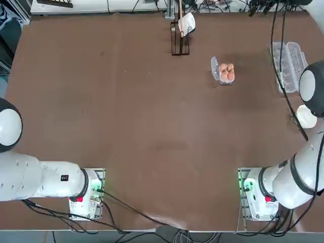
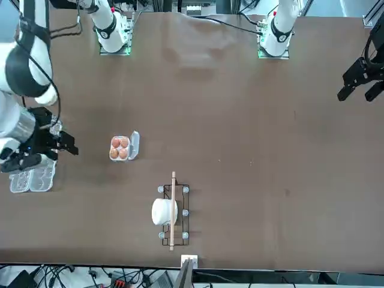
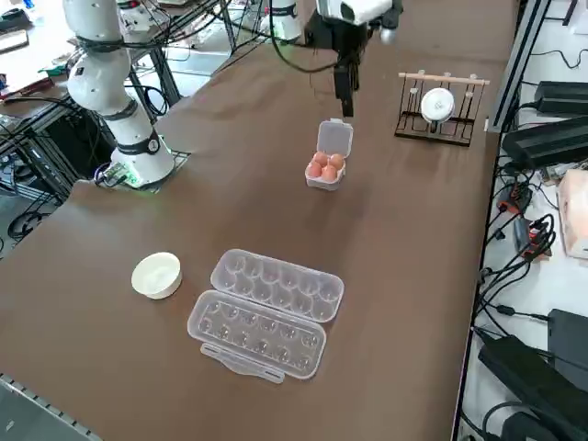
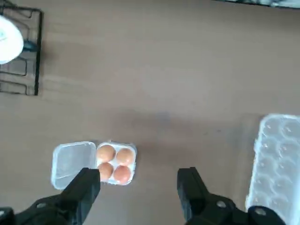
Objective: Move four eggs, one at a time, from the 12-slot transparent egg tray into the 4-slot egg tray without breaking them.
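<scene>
Several orange-brown eggs [image 1: 227, 72] fill every cup of the small 4-slot egg tray [image 1: 214, 68], whose lid lies open beside it. The long 12-slot transparent egg tray [image 3: 266, 308] lies open near the right edge, and its cups show no eggs. My right gripper [image 4: 138, 183] hangs high above the table between the two trays, open wide with nothing between its black fingers [image 4: 86, 183]. In the wrist view the eggs [image 4: 115, 162] sit just beyond one finger and the 12-slot tray [image 4: 276, 159] lies off to the other side. The gripper [image 3: 344, 90] also shows in the side view.
A round white bowl [image 3: 156, 274] sits beside the 12-slot tray, toward my right arm's base. At the table's far edge a dark wire rack [image 3: 439, 108] with a wooden rod holds a white object.
</scene>
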